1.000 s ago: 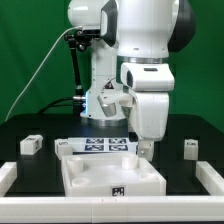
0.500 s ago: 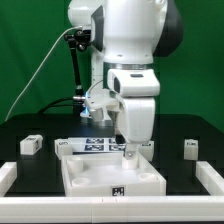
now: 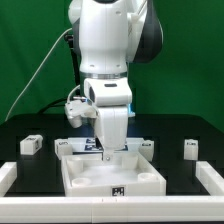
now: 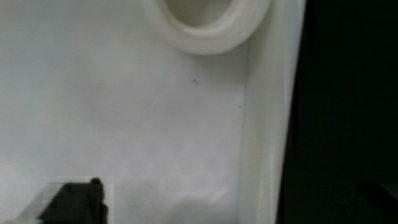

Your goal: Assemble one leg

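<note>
Surface: black table, matte. Green backdrop fills the rear of the room. A white cable runs down across the backdrop at upper left. White rail pieces sit at the lower left corner and the lower right corner.

The big white tray-like piece is at lower centre, rims up, with a small marker on its front wall. The marker board lies flat just behind it, mostly hidden by the arm.

The leg is at right-middle of the frame, on the table and well apart from the tray. It lies on its side, long axis pointing away from the camera, dark marker face up. A second leg is at left-middle, also on the table. It looks squatter, marker face forward; its long axis is unclear at this size.

The gripper points straight down at centre, tips at the tray's back rim.

The wrist view shows a white surface very close, a round raised ring and one dark finger beside a black strip of table. The jaws are apart; nothing visibly held.
</note>
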You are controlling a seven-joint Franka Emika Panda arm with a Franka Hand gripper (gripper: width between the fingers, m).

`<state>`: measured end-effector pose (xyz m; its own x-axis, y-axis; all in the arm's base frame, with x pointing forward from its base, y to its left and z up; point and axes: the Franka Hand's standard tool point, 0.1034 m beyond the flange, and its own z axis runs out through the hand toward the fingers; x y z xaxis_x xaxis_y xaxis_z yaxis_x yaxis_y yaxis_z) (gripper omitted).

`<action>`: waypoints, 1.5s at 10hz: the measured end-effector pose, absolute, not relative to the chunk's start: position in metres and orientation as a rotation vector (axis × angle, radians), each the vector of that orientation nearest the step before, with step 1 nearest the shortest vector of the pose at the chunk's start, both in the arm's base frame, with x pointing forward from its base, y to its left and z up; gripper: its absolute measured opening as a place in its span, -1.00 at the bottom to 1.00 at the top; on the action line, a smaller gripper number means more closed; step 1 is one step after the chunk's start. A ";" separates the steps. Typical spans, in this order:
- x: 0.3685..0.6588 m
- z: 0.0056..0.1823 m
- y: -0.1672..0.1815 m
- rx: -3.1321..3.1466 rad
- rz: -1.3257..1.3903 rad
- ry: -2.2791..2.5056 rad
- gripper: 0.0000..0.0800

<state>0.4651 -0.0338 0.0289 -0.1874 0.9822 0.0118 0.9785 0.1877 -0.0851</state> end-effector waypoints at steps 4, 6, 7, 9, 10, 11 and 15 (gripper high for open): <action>0.459 0.010 -0.029 -1.938 0.102 -2.352 0.63; 0.458 0.010 -0.029 -1.940 0.103 -2.350 0.31; 0.458 0.010 -0.029 -1.940 0.103 -2.350 -0.04; 0.458 0.010 -0.029 -1.940 0.104 -2.349 -0.38; 0.458 0.010 -0.029 -1.941 0.105 -2.349 -0.38; 0.460 0.011 -0.030 -1.946 0.098 -2.352 -0.83; 0.462 0.012 -0.030 -1.952 0.088 -2.357 -0.83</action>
<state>0.4621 -0.0296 0.0118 -0.1855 0.9823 0.0250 0.9777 0.1871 -0.0949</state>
